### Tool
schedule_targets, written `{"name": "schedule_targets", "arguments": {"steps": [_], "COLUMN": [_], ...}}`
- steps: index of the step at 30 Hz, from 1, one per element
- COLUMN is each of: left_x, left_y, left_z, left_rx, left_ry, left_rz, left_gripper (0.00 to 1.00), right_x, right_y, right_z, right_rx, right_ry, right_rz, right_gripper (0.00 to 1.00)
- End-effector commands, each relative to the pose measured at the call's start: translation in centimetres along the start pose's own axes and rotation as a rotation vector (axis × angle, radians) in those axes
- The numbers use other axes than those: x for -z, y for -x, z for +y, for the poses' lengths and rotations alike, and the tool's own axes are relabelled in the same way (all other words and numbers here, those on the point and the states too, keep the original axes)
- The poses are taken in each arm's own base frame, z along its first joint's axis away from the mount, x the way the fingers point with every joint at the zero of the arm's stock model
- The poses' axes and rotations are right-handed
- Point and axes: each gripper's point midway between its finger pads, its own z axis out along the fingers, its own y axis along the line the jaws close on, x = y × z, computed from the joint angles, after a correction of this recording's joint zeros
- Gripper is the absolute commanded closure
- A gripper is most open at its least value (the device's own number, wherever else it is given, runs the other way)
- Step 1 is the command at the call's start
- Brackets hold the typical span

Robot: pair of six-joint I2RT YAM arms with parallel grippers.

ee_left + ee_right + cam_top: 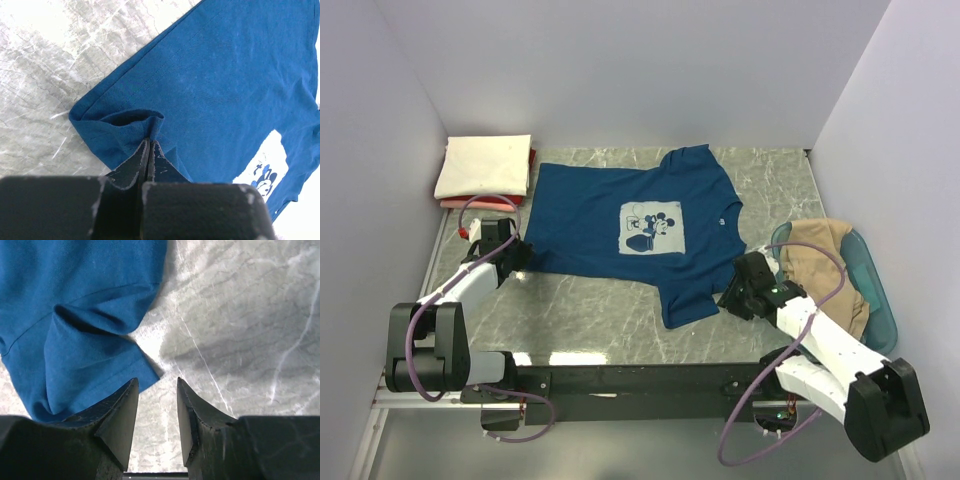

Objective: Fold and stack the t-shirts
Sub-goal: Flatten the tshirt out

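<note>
left tool (149,147) clamped on dark blue cloth t-shirt (610,215) | right tool (157,392) apart, empty | my lone pull may skew it

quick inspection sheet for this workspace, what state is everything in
surface: grey marbled tabletop
job's things: blue t-shirt spread flat, print up; folded cream shirt on a red shirt at the far left corner; tan shirt bunched in the tub
clutter: teal tub at the right edge
grippers: left gripper shut on a pinch of the blue t-shirt's edge; right gripper open and empty, beside a sleeve
cables: purple cables loop along both arms
surroundings: plain pale walls on three sides
</note>
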Motion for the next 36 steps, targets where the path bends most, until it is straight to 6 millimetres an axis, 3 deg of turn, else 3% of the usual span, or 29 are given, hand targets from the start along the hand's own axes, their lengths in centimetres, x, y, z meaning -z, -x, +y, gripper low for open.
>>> {"name": "schedule_targets", "arguments": {"steps": [1, 9, 20, 24, 25, 28, 36], "left_x": [0.4, 0.5, 0.5, 0.5, 0.6, 0.7, 1.7], "left_y": [0.8, 0.7, 0.7, 0.5, 0.4, 0.3, -0.2], "left_z": [-1.2, -1.0, -0.3, 0.3, 0.3, 0.9, 2.6], "left_rx": [-0.010, -0.010, -0.008, -0.009, -0.011, -0.012, -0.012], "left_ry": [-0.046, -0.040, -0.025, -0.014, -0.013, -0.003, 0.016], "left_rz": [-0.031, -0.031, -0.038, -0.040, -0.038, -0.040, -0.057], "left_gripper": [1.00, 1.00, 1.00, 0.99, 1.00, 1.00, 1.00], "right_x": [-0.8, -2.4, -2.9, -3.2, -3.2, -2.5, 3.1], "right_y": [0.6, -0.1, -1.4, -2.0, -2.1, -2.3, -1.0], "right_z": [0.7, 0.9, 0.5, 0.6, 0.4, 0.2, 1.7], "right_rx": [-0.005, 0.006, -0.003, -0.002, 0.000, 0.000, -0.016], "right_ry": [0.020, 0.012, 0.024, 0.038, 0.033, 0.028, 0.149], "right_rz": [-0.017, 0.025, 0.057, 0.078, 0.081, 0.087, 0.033], "right_gripper": [0.57, 0.61, 0.67, 0.76, 0.84, 0.99, 1.00]}}
